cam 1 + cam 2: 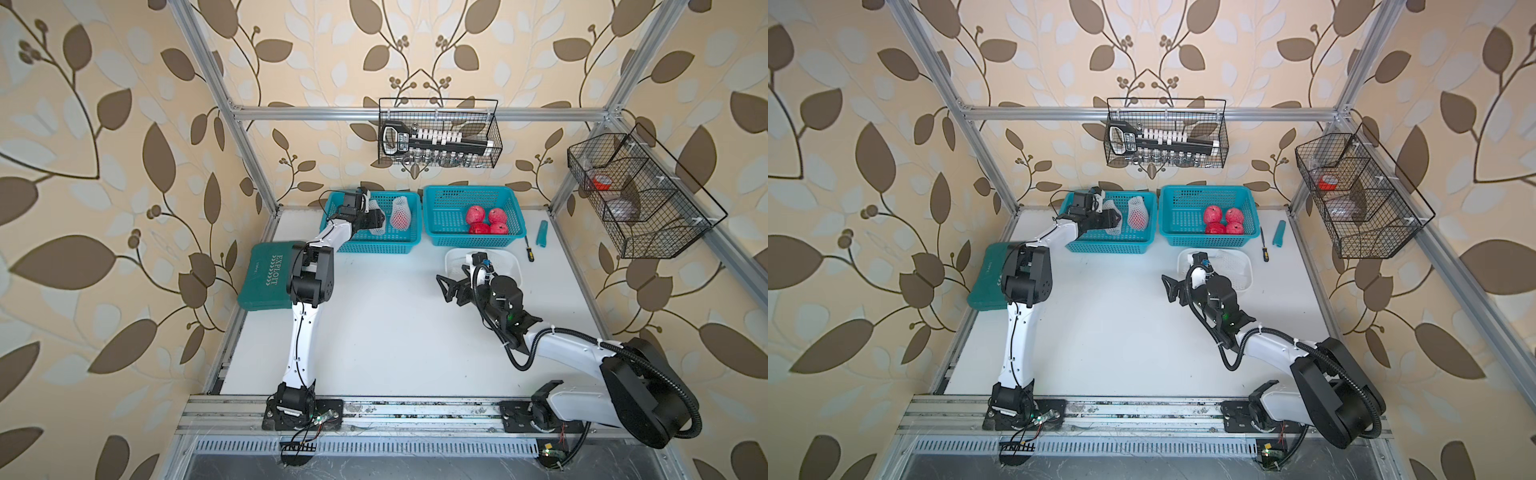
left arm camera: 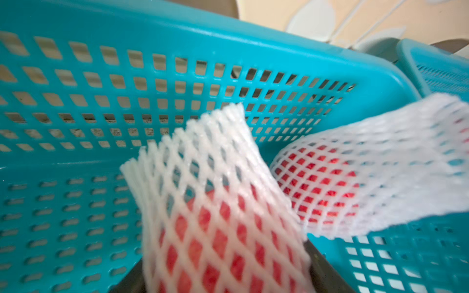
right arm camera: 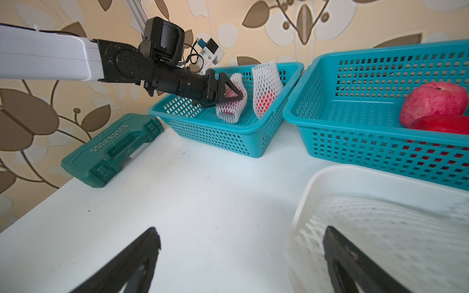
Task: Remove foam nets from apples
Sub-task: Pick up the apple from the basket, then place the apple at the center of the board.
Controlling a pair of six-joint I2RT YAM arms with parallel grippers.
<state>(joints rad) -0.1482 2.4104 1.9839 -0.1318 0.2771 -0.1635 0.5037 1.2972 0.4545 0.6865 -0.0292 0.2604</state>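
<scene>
Left claw [image 3: 232, 97]: clamped around the gripped netted apple [image 2: 223, 228] — a finger lies against the mesh on either side, so I judge it a hold. Whether the apple is off the basket floor I cannot tell.
Gripped netted apple: inside the left teal basket [image 1: 374, 246], with the fruit sitting low in its foam net [image 2: 215, 142], level with the fingers.
Long axis: near upright, leaning a little. The empty, flattened end of the sleeve stands above the claw, free to be taken.
Second netted apple [image 1: 401, 214]: just beside it in the same basket, untouched.
Right claw [image 3: 241, 258]: jaws wide, holding nothing, at the rim of the white tray [image 3: 330, 172] — well apart from the sleeve, across the table [image 1: 374, 332].
Nearer arm: the left, which is on it. To reach the free end, the right would have to cross over, or the left bring it across.
Bare apples [image 1: 486, 222]: four in the right teal basket [image 1: 449, 208].
</scene>
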